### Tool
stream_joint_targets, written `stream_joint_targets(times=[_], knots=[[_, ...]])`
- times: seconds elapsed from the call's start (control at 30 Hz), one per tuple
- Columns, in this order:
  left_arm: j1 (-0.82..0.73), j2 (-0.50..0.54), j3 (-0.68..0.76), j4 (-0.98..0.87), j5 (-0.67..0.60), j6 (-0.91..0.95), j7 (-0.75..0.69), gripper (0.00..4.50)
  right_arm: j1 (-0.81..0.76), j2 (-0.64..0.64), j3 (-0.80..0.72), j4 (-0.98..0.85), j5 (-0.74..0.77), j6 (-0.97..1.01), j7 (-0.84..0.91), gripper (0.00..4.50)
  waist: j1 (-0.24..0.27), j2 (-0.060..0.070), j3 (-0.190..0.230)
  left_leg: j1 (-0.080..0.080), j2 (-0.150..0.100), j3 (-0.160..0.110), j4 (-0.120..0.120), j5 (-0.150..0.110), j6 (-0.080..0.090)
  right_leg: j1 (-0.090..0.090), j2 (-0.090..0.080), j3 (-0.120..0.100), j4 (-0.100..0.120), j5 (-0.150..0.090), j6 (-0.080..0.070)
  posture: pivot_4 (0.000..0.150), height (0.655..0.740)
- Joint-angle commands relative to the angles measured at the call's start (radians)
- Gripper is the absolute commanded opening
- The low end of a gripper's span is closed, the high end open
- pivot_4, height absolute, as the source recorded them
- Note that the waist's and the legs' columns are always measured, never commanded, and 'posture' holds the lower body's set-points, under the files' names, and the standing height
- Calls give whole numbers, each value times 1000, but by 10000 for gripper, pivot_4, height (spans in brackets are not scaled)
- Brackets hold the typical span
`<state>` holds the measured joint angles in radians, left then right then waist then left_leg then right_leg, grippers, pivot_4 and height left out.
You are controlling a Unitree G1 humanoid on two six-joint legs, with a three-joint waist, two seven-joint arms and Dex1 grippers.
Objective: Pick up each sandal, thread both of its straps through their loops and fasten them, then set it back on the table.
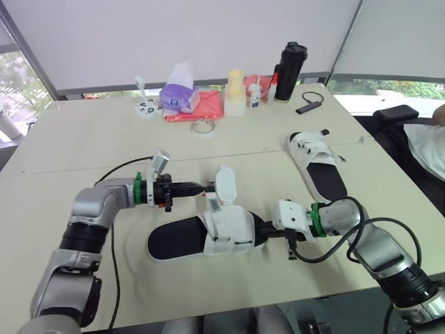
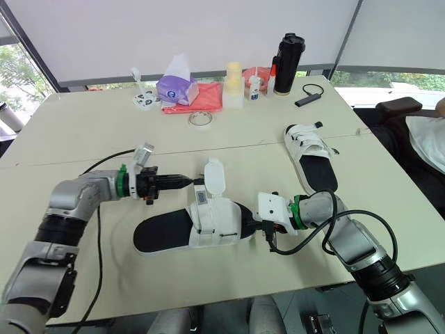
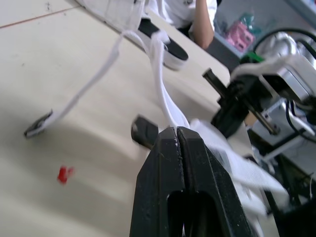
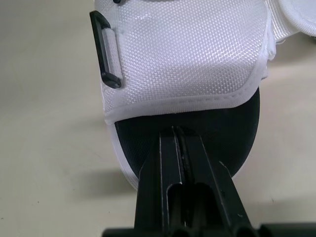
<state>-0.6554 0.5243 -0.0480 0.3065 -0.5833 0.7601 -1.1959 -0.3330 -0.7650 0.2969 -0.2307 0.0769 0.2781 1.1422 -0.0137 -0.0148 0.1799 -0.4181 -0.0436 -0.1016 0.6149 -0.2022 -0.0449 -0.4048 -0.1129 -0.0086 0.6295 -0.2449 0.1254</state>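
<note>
The near sandal (image 1: 208,235), black sole with white upper, lies flat at the table's front middle. Its wide white strap (image 1: 224,184) stands up from the far side, and my left gripper (image 1: 206,188) is shut at the black-tipped end of the narrower strap beside it; the left wrist view has the strap (image 3: 163,94) just beyond the closed fingers. My right gripper (image 1: 268,233) is shut on the sole's right end, with the black sole (image 4: 237,133) and a black loop (image 4: 106,49) close in the right wrist view. The second sandal (image 1: 317,164) lies further right, untouched.
Along the table's far edge stand a purple tissue pack (image 1: 179,94), red cloth (image 1: 201,108), yellow bottle (image 1: 235,90), black flask (image 1: 290,72) and tape roll (image 1: 203,126). A small black device with cable (image 1: 309,106) lies nearby. A person sits at the right edge (image 1: 427,142).
</note>
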Motion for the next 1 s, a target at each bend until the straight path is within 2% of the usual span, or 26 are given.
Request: stream_joint_targets(times=[0.03, 0.2, 0.23, 0.37, 0.47, 0.6, 0.67, 0.8, 1.0], knots=[[-29, -6, 29, 12, -1, 14, 22, 14282, 1, -1, 26, -5, -21, 2, 4, 0, -1, 0, 0, 0, 0, 0, 0, 0, 0, 0, 0, 0, 0, 0, 0, 1500, 7400], [-38, -33, 73, 21, -19, 39, 74, 40681, 2, 0, 26, -6, -23, 3, 3, 0, 0, 0, 0, 0, 0, 0, 0, 0, 0, 0, 0, 0, 1, 0, 0, 1500, 7400], [-42, -37, 88, 24, -26, 51, 85, 44689, 2, 1, 26, -7, -24, 3, 3, 0, 0, 0, 0, 1, 0, 0, 0, 0, 0, 0, 0, 0, 0, 0, 0, 1500, 7400], [-71, -72, 187, 40, -98, 160, 181, 44689, 3, 3, 26, -6, -27, 1, 3, 0, 0, 0, 0, 1, 0, 0, 0, 0, 0, 1, 0, 0, 1, 0, 0, 1500, 7400], [-93, -129, 307, 55, -204, 336, 313, 44689, 1, 6, 30, -1, -33, -4, 1, 0, 0, 0, 0, 1, 0, -1, 0, 0, 0, 1, 0, 0, 1, 0, 0, 1500, 7400], [-77, -155, 318, 9, -204, 369, 388, 44689, 1, 7, 33, 0, -36, -8, 0, 0, -2, 0, 0, 4, 0, -1, 0, 0, 0, 3, 0, 0, 1, 0, 1, 1500, 7400], [-71, -149, 296, -8, -177, 307, 373, 44689, -1, 9, 33, 0, -36, -8, 0, 0, -2, -1, 0, 4, 0, -1, 0, 0, 0, 4, 0, 0, 1, 0, 1, 1500, 7400], [7, -64, 88, -74, 26, 9, 227, 44689, -4, 8, 35, 2, -39, -10, -1, 0, 0, 0, 0, 7, 0, 1, -2, 0, -1, 6, 0, 1, 1, 0, 1, 1500, 7400], [21, -39, 13, -3, 167, -325, 114, 44689, -2, 8, 36, 4, -48, -15, -1, 0, 2, -1, 0, 9, 0, 2, -1, 0, -1, 8, 0, 2, -1, -2, -4, 1500, 7400]])
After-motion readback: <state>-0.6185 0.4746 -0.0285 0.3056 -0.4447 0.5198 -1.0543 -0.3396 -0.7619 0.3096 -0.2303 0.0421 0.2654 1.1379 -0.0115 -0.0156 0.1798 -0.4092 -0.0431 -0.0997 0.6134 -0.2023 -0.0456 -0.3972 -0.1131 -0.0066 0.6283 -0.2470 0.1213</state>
